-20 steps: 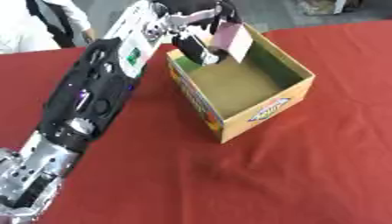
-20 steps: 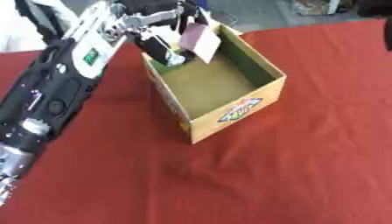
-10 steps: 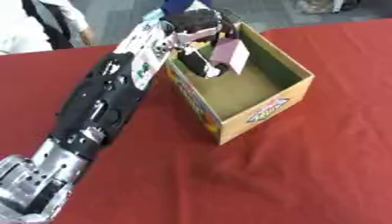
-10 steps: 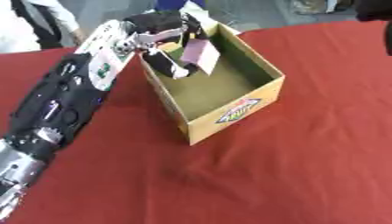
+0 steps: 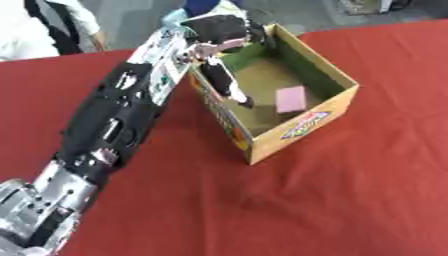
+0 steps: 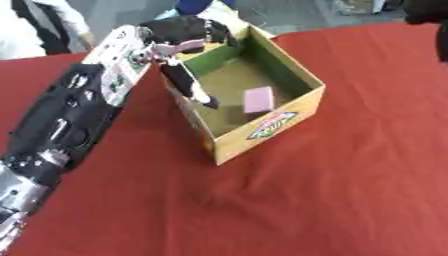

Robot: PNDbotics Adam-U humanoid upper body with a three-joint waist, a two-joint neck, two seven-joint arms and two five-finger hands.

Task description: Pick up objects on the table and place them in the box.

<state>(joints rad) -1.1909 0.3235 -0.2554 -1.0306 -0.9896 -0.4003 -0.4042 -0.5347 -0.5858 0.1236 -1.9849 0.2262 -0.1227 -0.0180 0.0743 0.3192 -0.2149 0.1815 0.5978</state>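
An open cardboard box [image 5: 306, 123] with a green inner wall and a printed label stands on the red table. A small pink block [image 5: 290, 99] lies on the box floor, near its front right wall. My left arm reaches up from the lower left, and my left hand [image 5: 220, 34] is over the box's far left corner. The hand is open; its straight fingers [image 5: 229, 86] point nearly level to the right and its thumb slants down into the box, apart from the pink block. A dark shape at the top right corner of the right eye view looks like my right hand [image 6: 427, 14]; most of it is cut off.
The red cloth [image 5: 350, 200] covers the table in front of and to the right of the box. People stand beyond the far edge, one in white [image 5: 35, 30] at the top left.
My left hand has let go of the pink block, which dropped from the fingers to the box floor. The fingers have straightened. The camera view has shifted slightly.
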